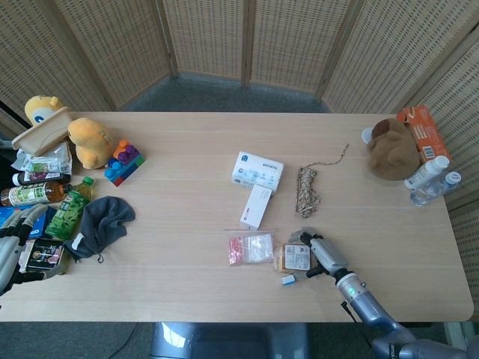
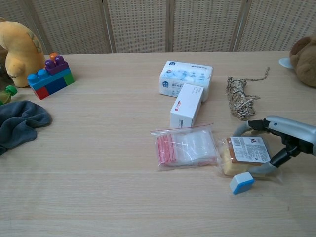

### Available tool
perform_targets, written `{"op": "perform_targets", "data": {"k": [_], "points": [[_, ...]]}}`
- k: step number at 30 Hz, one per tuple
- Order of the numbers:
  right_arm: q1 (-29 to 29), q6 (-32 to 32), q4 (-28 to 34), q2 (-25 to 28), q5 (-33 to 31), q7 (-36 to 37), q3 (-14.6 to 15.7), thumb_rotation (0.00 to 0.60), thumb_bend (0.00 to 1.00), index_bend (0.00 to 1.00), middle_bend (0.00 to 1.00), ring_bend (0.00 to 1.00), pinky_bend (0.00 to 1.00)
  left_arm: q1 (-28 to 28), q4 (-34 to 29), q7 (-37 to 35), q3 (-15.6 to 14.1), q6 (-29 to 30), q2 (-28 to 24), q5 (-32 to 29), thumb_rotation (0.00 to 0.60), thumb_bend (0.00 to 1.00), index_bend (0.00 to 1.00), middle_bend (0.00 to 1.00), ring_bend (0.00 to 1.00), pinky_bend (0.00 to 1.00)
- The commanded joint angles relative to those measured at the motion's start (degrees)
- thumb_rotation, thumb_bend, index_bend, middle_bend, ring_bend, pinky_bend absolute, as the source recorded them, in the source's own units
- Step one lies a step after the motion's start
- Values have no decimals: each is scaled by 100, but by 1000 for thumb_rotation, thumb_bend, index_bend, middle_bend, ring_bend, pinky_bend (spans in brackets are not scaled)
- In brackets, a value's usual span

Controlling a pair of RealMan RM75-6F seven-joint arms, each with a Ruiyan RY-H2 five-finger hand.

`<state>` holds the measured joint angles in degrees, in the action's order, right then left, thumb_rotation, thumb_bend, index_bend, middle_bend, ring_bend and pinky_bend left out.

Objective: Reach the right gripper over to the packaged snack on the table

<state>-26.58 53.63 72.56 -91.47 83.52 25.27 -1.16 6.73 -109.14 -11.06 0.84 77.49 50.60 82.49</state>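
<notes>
Right hand [image 2: 269,143] was at the snack pack [image 2: 247,154], just right of the zip bag [image 2: 186,147]; fingers spread around the pack, not closed on it. Risk: lower finger [image 2: 261,170] touching the blue eraser [image 2: 241,182] could shove it away.

1. Setting: staged robot test area, not a lived-in room.
2. Backdrop: folding wicker-weave screens [image 1: 247,37] enclosing the space; grey carpet floor [image 1: 224,93].
3. Furniture: one light wood table [image 1: 187,194].
4. Contents: unrelated props, including plush toys [image 1: 91,142], building blocks [image 1: 123,162], bottles [image 1: 428,179], tissue pack [image 1: 257,170].
</notes>
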Motion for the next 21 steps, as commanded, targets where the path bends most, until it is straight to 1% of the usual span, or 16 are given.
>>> {"op": "perform_targets", "data": {"k": [1,2,5,9,13,17,21], "points": [[55,212,-108,-100,42,83,-54,600,0,572,589,311,464,-3,3,-5,-1,3,-2,5,600,0,13,0,0,0],[61,255,-126,-110,52,98,-63,600,0,609,633,354,508,-3,3,-4,-1,4,-1,8,600,0,13,0,0,0],[73,337,-136,-97,74,130,-72,600,0,645,675,395,538,-3,2,-1,-3,1,4,12,600,0,12,0,0,0],[84,440,-40,1,82,130,-109,600,0,648,677,397,539,-4,0,3,-2,4,4,14,600,0,12,0,0,0],[59,629,273,261,123,10,-228,600,0,650,677,397,539,-11,-4,-10,2,24,-1,26,600,0,13,0,0,0],[11,832,759,605,89,-187,-462,600,0,651,676,397,539,-13,-16,-30,-5,29,-13,59,600,0,12,0,0,0],[-92,946,1388,978,-100,-397,-836,600,0,650,677,397,539,-30,-29,-60,-14,62,-30,102,600,0,13,0,0,0]]}}
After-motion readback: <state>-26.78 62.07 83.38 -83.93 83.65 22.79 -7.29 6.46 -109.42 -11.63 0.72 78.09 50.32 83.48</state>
